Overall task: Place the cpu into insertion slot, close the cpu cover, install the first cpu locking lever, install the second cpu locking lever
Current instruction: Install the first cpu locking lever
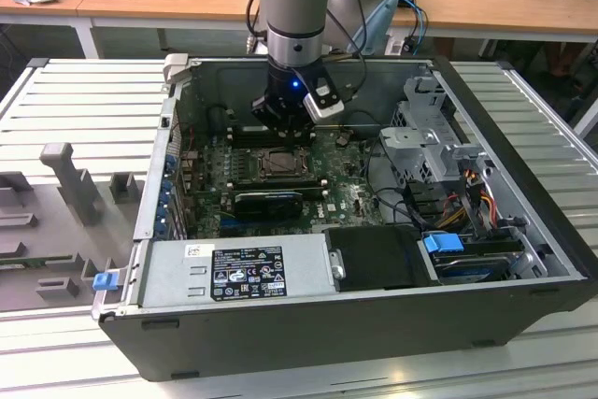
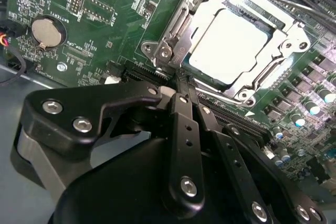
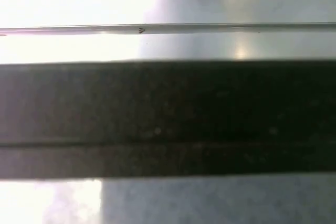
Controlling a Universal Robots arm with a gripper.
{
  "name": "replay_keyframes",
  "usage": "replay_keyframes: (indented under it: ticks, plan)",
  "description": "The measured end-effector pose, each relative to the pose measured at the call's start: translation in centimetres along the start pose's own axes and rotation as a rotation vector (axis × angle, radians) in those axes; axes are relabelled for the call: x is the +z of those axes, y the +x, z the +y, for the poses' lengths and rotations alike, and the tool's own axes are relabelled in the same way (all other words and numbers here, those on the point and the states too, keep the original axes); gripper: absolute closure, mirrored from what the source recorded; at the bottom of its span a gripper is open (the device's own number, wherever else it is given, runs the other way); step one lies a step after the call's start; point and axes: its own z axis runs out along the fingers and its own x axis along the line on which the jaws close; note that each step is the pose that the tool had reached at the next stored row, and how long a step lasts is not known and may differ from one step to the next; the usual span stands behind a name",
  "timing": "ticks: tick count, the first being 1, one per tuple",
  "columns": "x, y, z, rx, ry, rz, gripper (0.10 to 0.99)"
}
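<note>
The silver-grey square cpu (image 2: 231, 45) sits in the dark-rimmed insertion slot (image 2: 181, 30) under the closed thin metal cpu cover (image 2: 273, 74), the black gripper (image 2: 181, 80), jaws pressed together, apparently working a locking lever, needing careful downward pressure.

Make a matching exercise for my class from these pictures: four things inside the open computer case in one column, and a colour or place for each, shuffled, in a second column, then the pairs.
Things
1. cpu
2. cpu cover
3. gripper
4. coin battery

Descriptions
A. round silver disc on the green board
B. silver metal frame around the chip
C. black fingers close together at the socket's edge
D. pale square face lying in the socket

Pairs: 1-D, 2-B, 3-C, 4-A
</note>
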Motion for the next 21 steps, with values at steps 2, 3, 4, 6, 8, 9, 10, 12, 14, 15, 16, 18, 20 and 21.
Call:
replay_keyframes:
  ticks: [2, 3, 4, 6, 8, 9, 10, 12, 14, 15, 16, 18, 20, 21]
  plan:
    - [0.05, -0.01, 0.06, 0.0, 0.005, -0.0001, 0.98]
    - [0.06, -0.02, 0.08, 0.0, 0.008, -0.0001, 0.98]
    - [0.08, -0.03, 0.09, 0.0, 0.01, -0.0003, 0.98]
    - [0.13, -0.08, 0.1, -0.001, 0.023, -0.0004, 0.98]
    - [0.2, -0.1, 0.11, -0.001, 0.03, -0.0006, 0.98]
    - [0.22, -0.11, 0.11, -0.001, 0.032, -0.0008, 0.98]
    - [0.23, -0.11, 0.11, -0.001, 0.035, -0.0009, 0.98]
    - [0.31, -0.14, 0.13, -0.001, 0.042, -0.0006, 0.98]
    - [0.42, -0.16, 0.21, -0.001, 0.046, -0.0005, 0.98]
    - [0.48, -0.18, 0.28, -0.001, 0.047, -0.0005, 0.98]
    - [0.52, -0.2, 0.35, -0.001, 0.046, -0.0007, 0.98]
    - [0.55, -0.23, 0.46, -0.001, 0.046, -0.0009, 0.98]
    - [0.53, -0.22, 0.48, -0.001, 0.042, -0.0008, 0.98]
    - [0.52, -0.22, 0.49, -0.001, 0.041, -0.0006, 0.98]
